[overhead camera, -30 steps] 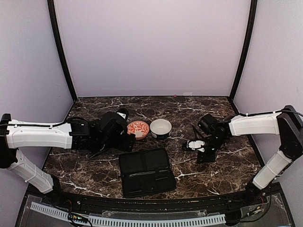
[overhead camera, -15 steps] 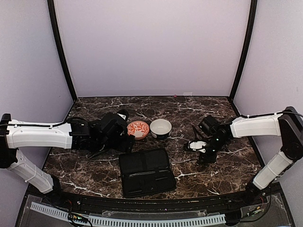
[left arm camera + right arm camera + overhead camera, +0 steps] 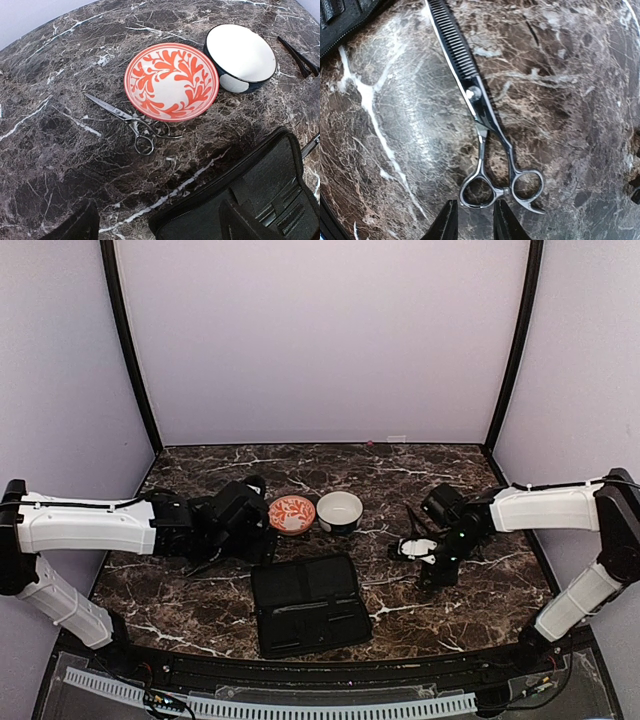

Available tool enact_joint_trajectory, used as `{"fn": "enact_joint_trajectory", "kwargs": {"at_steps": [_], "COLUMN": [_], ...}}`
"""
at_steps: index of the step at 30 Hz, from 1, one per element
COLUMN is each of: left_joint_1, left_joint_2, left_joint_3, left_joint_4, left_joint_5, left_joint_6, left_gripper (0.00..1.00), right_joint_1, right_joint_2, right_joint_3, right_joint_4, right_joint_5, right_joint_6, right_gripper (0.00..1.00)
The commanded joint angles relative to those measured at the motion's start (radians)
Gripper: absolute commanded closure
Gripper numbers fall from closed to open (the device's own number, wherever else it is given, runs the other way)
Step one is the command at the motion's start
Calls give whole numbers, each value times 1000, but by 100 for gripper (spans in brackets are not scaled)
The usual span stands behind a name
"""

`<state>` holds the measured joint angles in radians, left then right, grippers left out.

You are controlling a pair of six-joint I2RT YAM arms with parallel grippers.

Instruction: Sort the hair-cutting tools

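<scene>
In the left wrist view, slim silvery scissors (image 3: 131,124) lie on the marble just in front of the orange-patterned bowl (image 3: 171,81). My left gripper (image 3: 160,226) hangs above them, wide open and holding nothing. A dark slim tool (image 3: 299,56) lies beyond the white bowl (image 3: 241,55). The right wrist view shows thinning scissors (image 3: 482,112) flat on the marble, ring handles nearest me. My right gripper (image 3: 476,222) sits just behind the left ring, with a narrow gap between its fingers and nothing in it. From above, the right gripper (image 3: 433,575) points down at the table.
A flat black case (image 3: 308,605) lies open at the front middle; its edge (image 3: 260,195) reaches under the left gripper. The orange bowl (image 3: 292,513) and white bowl (image 3: 340,510) stand side by side behind it. Purple walls enclose the marble table (image 3: 200,610).
The right gripper's fingers have parted slightly and the right arm has shifted a little. The left arm has drawn back slightly to the left.
</scene>
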<state>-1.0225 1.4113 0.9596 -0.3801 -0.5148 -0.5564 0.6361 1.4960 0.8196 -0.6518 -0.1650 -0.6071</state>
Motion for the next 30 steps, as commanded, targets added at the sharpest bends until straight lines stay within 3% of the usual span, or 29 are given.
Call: {"fn": "enact_joint_trajectory", "kwargs": {"at_steps": [1, 12, 18, 27, 30], "left_joint_1": [8, 14, 28, 29, 29], "left_joint_2": [-12, 14, 40, 21, -26], "left_joint_3": [-29, -36, -52, -68, -100], "left_joint_4": [-24, -36, -65, -134, -128], "left_joint_5": [-15, -12, 18, 128, 227], "left_joint_6": [-19, -31, -55, -106, -105], "left_gripper": [15, 15, 15, 19, 27], "right_joint_1": [19, 26, 27, 43, 63], "right_joint_2": [25, 118, 106, -43, -76], "right_joint_3": [-11, -39, -35, 82, 114], "right_joint_4": [4, 68, 54, -93, -131], "right_joint_5": [-36, 22, 44, 38, 23], "right_joint_6": [11, 40, 38, 53, 59], "right_gripper": [75, 77, 100, 100, 100]}}
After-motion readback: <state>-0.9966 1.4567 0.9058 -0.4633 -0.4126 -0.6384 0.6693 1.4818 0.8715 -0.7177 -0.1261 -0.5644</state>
